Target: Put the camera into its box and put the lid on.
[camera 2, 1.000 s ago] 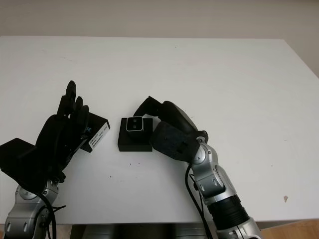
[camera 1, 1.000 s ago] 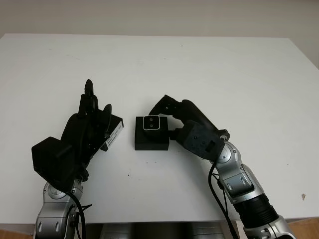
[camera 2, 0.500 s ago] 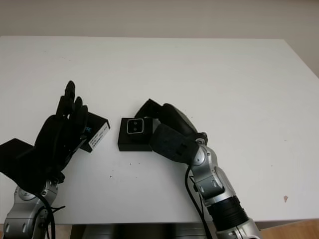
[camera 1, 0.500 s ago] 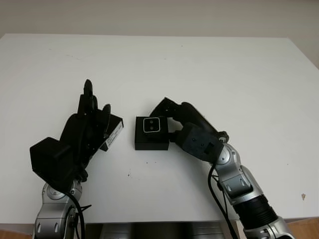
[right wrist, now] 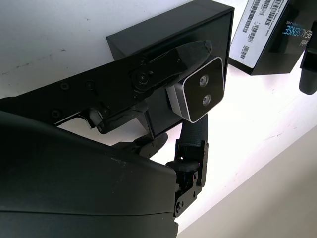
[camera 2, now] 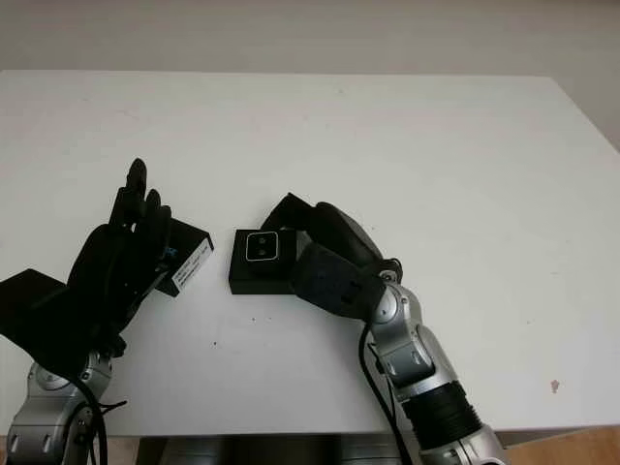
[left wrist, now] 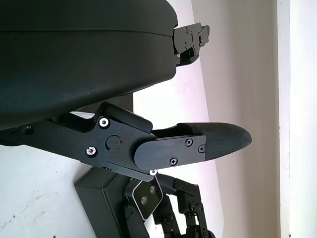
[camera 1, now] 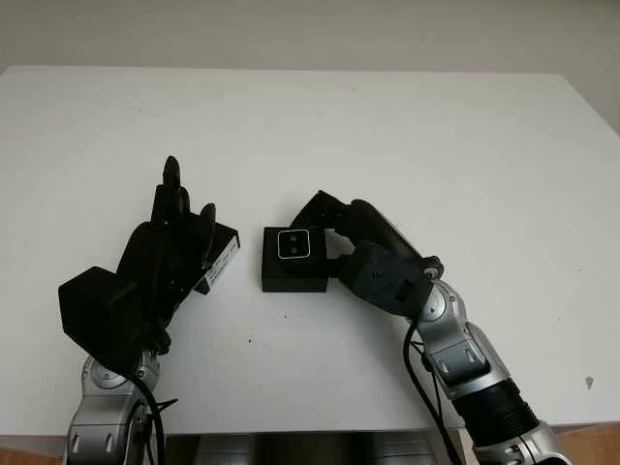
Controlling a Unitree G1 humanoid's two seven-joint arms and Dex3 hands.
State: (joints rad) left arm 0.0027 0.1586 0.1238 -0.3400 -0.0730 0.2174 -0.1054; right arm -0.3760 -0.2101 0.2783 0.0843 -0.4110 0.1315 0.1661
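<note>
White table (camera 1: pixel 407 136) is taking up pretty much everything, with a beige wall running behind its far edge. Sitting near the middle is the black box (camera 1: pixel 294 276), and the little silver-faced camera (camera 1: pixel 294 243) with its two lenses is hanging right over the box's far half, pinched in the right hand (camera 1: pixel 334 232). That hand is coming in from the box's right side with its fingers (right wrist: pixel 163 64) clamped on the camera, one finger lying along the camera's top edge in the right wrist view; I can't tell whether the camera is touching the box yet or hovering just above it. Just left of the box, the lid (camera 1: pixel 221 254) is lying on the table with a white barcode label on the side facing the box, partly tucked under the left hand (camera 1: pixel 174 232). The left hand is sitting open over the lid's left end, fingers pointing toward the far side of the table, not gripping anything as far as I can see.
</note>
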